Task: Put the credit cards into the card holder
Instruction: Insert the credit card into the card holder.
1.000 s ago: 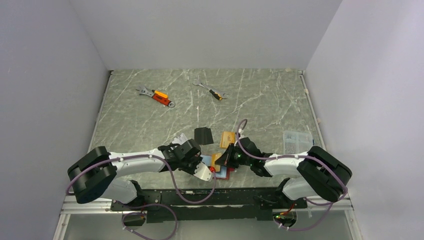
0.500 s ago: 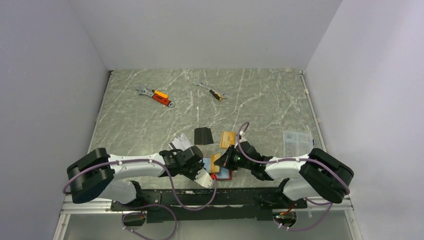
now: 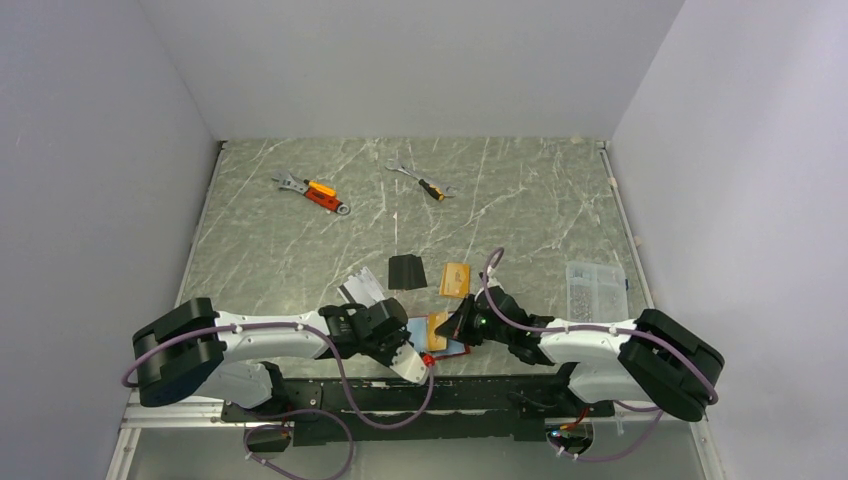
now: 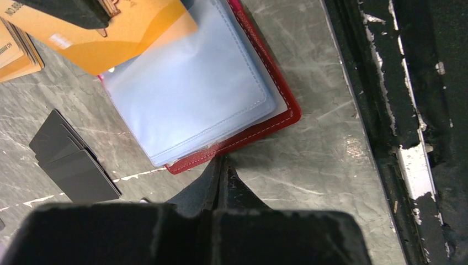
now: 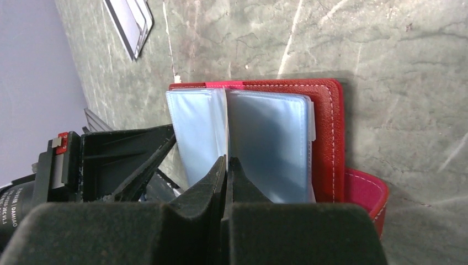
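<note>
The red card holder [image 3: 452, 350] lies open near the table's front edge, its pale blue pockets [image 4: 193, 94] facing up and its snap tab [image 5: 367, 193] off one side. My right gripper [image 3: 455, 328] is shut on an orange credit card [image 4: 127, 33], which hangs tilted over the pockets. In the right wrist view that card shows only edge-on between my fingertips [image 5: 226, 161]. My left gripper [image 4: 221, 164] is shut on nothing, and its tips touch the holder's red edge [image 4: 265, 130]. On the table lie more orange cards [image 3: 456, 279], black cards [image 3: 405, 270] and silver-grey cards [image 3: 360, 292].
An orange-handled wrench and a tool with a black-and-yellow handle lie far back. A clear plastic box [image 3: 595, 285] sits at the right. The black base rail [image 4: 408, 110] runs just beside the holder at the table's near edge.
My left gripper slid toward the near edge, uncovering more of the silver-grey cards. My right arm moved slightly, keeping the orange card over the holder.
</note>
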Tool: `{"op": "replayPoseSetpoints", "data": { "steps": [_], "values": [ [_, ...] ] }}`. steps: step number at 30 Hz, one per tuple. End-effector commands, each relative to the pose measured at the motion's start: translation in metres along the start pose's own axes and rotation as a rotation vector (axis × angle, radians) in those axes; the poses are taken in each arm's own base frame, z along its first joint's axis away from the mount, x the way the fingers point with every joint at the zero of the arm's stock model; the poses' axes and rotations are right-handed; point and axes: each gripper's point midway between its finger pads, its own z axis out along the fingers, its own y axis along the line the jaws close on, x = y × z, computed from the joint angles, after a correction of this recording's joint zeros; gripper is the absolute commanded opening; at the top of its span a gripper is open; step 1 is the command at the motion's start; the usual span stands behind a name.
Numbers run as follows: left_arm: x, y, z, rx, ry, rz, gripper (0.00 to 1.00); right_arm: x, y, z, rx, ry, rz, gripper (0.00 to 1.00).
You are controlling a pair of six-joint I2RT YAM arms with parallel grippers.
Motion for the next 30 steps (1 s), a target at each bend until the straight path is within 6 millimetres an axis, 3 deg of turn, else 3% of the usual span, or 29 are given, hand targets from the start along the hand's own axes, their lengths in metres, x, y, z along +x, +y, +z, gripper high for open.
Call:
{"op": "replayPoseSetpoints", "data": {
  "steps": [1, 10, 30],
  "values": [
    [0.017, -0.043, 0.004, 0.143, 0.049, -0.044, 0.0, 0.013, -0.02, -0.002, 0.05, 0.045, -0.022, 0.0],
    [0.016, -0.038, 0.004, 0.128, 0.048, -0.035, 0.0, 0.025, -0.027, 0.003, 0.076, 0.115, -0.03, 0.0],
    [0.017, -0.031, 0.006, 0.101, 0.055, -0.019, 0.0, 0.039, -0.047, -0.01, 0.13, 0.164, -0.01, 0.0]
  ]
}}
